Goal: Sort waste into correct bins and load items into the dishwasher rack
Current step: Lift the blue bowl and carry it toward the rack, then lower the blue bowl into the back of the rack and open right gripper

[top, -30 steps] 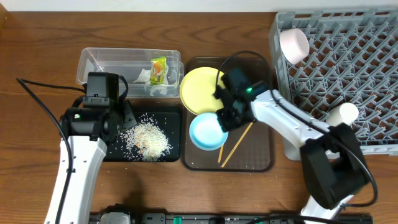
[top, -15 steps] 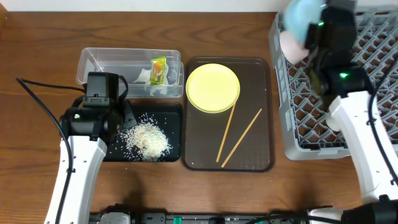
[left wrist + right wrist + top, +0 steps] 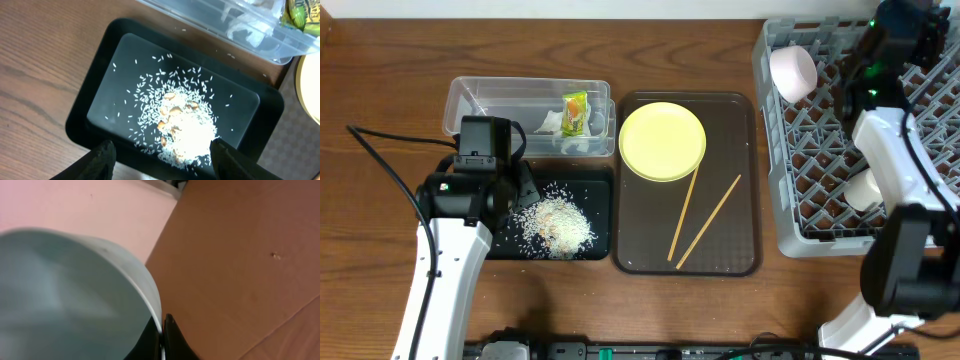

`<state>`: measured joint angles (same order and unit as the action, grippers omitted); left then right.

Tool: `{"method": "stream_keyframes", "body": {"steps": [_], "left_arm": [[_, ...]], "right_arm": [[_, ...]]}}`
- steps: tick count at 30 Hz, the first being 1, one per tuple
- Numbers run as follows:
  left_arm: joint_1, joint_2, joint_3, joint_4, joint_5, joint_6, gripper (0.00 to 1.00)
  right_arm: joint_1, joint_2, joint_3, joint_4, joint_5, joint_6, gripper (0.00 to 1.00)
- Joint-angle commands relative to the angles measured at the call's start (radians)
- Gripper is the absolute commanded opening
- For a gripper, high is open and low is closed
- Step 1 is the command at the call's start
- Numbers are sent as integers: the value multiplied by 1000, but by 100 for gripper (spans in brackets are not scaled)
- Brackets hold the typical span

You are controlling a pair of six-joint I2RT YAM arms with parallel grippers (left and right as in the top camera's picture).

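My right gripper [image 3: 162,330] is shut on the rim of the light blue bowl [image 3: 65,295]. In the overhead view it [image 3: 905,25] is high over the far right of the grey dishwasher rack [image 3: 920,215], and the bowl does not show there. The white bowl [image 3: 793,72] and the small white cup [image 3: 865,188] lie in the rack. The yellow plate [image 3: 663,141] and two chopsticks [image 3: 685,213] lie on the brown tray [image 3: 745,250]. My left gripper [image 3: 167,162] is open above the black tray [image 3: 95,100] with the rice [image 3: 185,130].
The clear tub [image 3: 490,100] behind the black tray [image 3: 603,195] holds the green-and-orange wrapper [image 3: 576,112] and the paper scrap [image 3: 550,123]. The rice pile [image 3: 558,222] also shows from overhead. A black cable [image 3: 390,165] runs left of my left arm.
My right arm has lifted the light blue bowl off the brown tray and carried it up and right, over the rack's far right corner. The left arm has not moved.
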<state>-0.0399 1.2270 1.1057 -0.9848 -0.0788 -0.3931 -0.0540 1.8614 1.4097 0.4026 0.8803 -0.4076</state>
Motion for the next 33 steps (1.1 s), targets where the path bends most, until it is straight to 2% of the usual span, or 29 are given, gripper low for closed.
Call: {"method": "stream_keyframes", "body": {"steps": [1, 10, 23, 27, 30, 33], "left_arm": [[4, 0, 3, -2, -11, -9, 64], [4, 0, 3, 2, -11, -10, 64], [4, 0, 3, 2, -11, -10, 64], [4, 0, 3, 1, -11, -9, 64], [4, 0, 3, 0, -11, -9, 64], [4, 0, 3, 0, -11, -9, 64]], "right_arm": [[-6, 87, 1, 51, 13, -161, 1], [-2, 248, 1, 107, -39, -196, 1], [21, 268, 1, 40, -32, -190, 1], [63, 265, 1, -68, 15, -120, 1], [92, 243, 1, -158, 47, 17, 12], [97, 185, 1, -278, -33, 119, 14]]}}
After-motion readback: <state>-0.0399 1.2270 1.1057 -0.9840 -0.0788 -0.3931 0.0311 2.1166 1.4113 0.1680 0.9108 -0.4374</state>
